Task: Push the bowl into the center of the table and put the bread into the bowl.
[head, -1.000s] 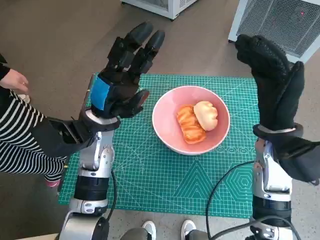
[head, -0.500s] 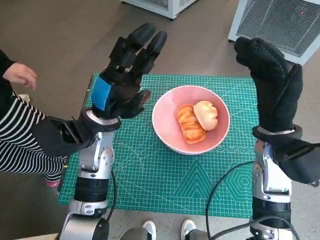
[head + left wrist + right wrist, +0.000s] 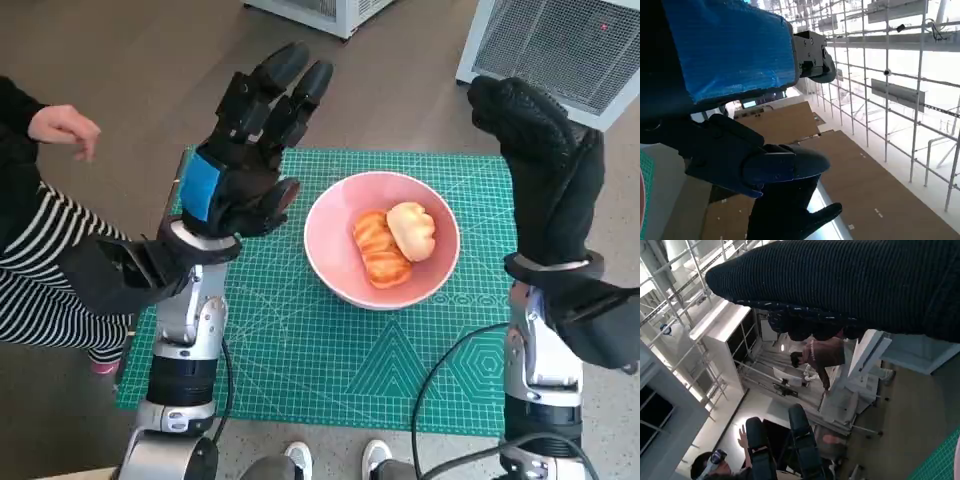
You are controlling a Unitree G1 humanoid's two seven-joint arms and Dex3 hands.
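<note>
A pink bowl [image 3: 330, 262] sits near the middle of the green cutting mat [image 3: 300, 350] in the head view. Inside it lie two pieces of bread, an orange-glazed one [image 3: 378, 250] and a paler bun [image 3: 412, 229], touching each other. My left hand [image 3: 245, 150] is raised above the mat's left side, fingers spread, holding nothing. My right hand [image 3: 540, 160] is raised above the mat's right edge, its gloved fingers held straight, also empty. Both wrist views point up at the room, showing the left hand [image 3: 735, 100] and the glove [image 3: 850, 285].
A person in striped trousers [image 3: 35, 270] sits at the left, one hand [image 3: 62, 125] raised near the mat's far left corner. White appliances [image 3: 560, 40] stand on the floor beyond the table. A black cable [image 3: 450, 380] loops over the mat's near right part.
The person's hand at the left has risen and moved toward the table. My two hands and the bowl with the bread have stayed almost still.
</note>
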